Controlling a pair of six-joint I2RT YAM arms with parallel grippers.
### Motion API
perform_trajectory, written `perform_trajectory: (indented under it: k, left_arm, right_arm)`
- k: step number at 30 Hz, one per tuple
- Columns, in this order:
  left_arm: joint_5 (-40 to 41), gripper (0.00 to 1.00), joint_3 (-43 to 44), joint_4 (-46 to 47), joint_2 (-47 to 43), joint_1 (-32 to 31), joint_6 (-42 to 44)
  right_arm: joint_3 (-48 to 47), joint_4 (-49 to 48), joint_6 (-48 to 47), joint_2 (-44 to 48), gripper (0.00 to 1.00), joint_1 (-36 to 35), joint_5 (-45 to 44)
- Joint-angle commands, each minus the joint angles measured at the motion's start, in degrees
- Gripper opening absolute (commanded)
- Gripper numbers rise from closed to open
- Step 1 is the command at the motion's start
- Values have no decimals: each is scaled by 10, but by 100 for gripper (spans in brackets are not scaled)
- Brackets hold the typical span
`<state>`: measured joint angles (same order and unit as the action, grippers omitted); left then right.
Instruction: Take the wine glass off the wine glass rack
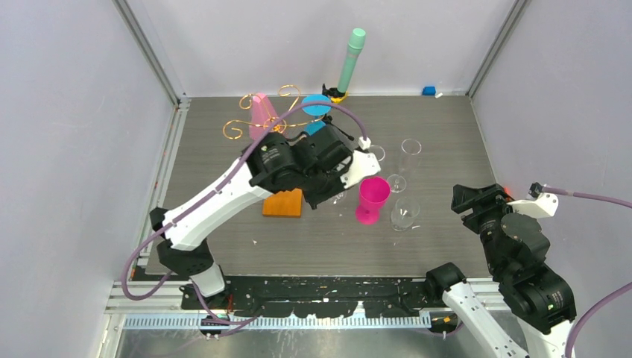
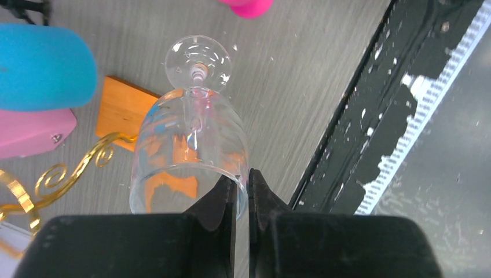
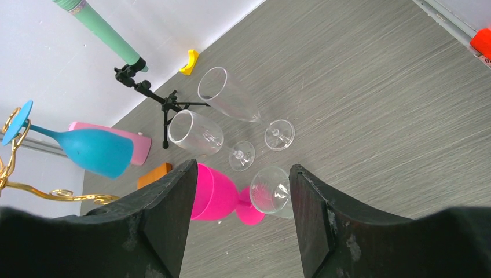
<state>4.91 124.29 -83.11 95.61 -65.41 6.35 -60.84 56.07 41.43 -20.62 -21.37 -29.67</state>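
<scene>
Open desk (image 1: 447,127) stretches right of the rack (image 1: 257,123), past a cluster of standing glasses (image 1: 405,212). The left arm (image 1: 223,198), the nearer one, carries the clear wine glass (image 2: 188,145) free of the gold wire, beside the rack's wooden base. Its stem points away from the left fingers (image 2: 231,197), which are pinched on its rim. The right fingers (image 3: 184,185) gape wide, idle.

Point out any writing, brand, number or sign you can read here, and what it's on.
None: no text can be read in any view.
The wine glass, pink goblet, mint-green cylinder and wooden base are plain; the left arm and right arm show no legible marking.
</scene>
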Motion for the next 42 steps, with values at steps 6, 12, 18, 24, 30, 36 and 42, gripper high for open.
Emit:
perform_trajectory:
  k: [6,12,18,24,30,36,42]
  left_arm:
    - [-46,0,1,-66,108,-30,77]
    - [-78,0,16,-66,143,-31,97]
    - [-93,0,8,-57,161,-30,112]
    - [-93,0,11,-56,176,-30,130]
    - [-94,0,11,-52,194,-24,144]
    - [-108,0,13,-42,207,-4,154]
    - [-106,13,17,-45,219,7,155]
  right_arm:
    - [-3,-23,6,-3,65,-3,-6]
    - [-2,-18,6,5,65,-3,-12]
    - [1,-16,5,11,65,-3,-15]
    - [1,-17,10,10,65,-2,-7]
    - [3,-17,15,11,65,-3,-3]
    - [2,-18,15,9,65,-3,-3]
    - [2,-23,15,2,65,-3,-2]
